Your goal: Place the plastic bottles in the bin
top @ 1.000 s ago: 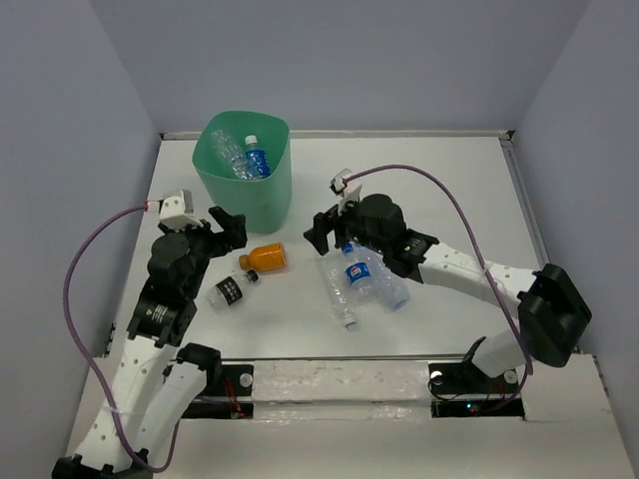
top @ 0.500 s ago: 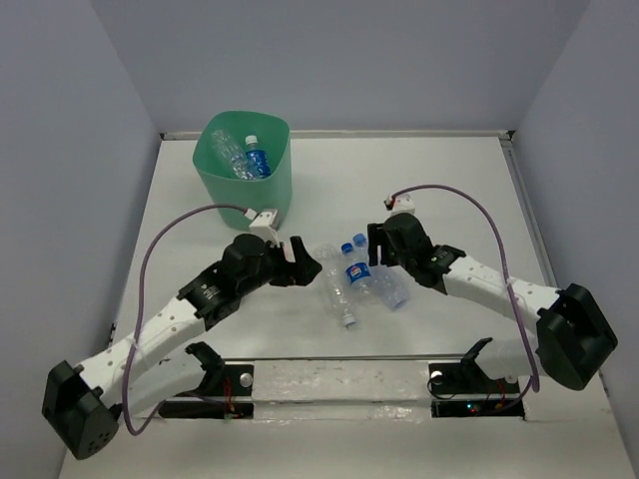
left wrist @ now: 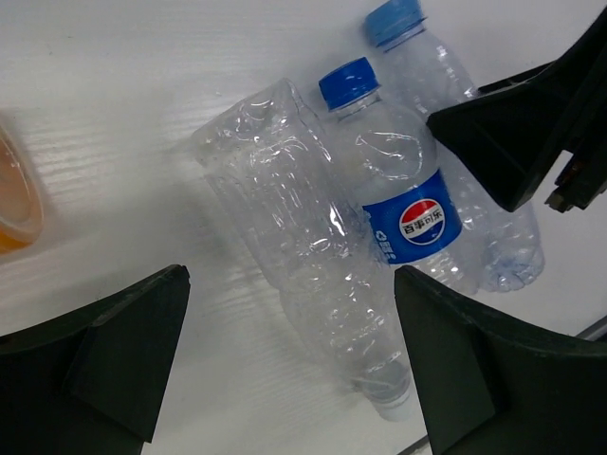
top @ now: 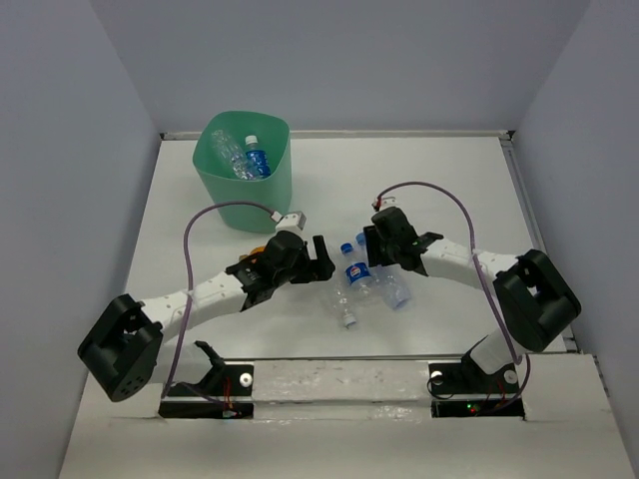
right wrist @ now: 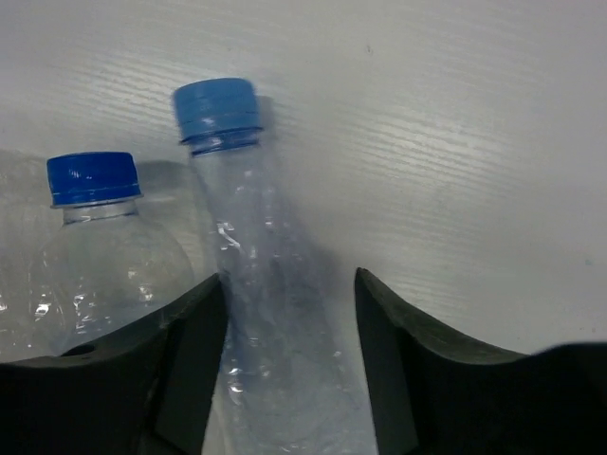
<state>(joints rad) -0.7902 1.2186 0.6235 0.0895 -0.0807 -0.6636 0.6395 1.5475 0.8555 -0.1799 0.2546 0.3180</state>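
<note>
Left wrist: left end effector [left wrist: 289, 284] apart above unlabelled bottle [left wrist: 285, 237] | right end effector [right wrist: 289, 282] apart, straddling light-blue-capped bottle [right wrist: 248, 237]

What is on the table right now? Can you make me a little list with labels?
bin: mint-green bin, blue-labelled bottle inside
loose bottles: three, lying side by side
middle one: Pepsi bottle, blue cap
left gripper: open, above the crushed bottle
right gripper: open, straddling the light-blue-capped bottle
extra: orange bottle, partly seen beside the left arm
</note>
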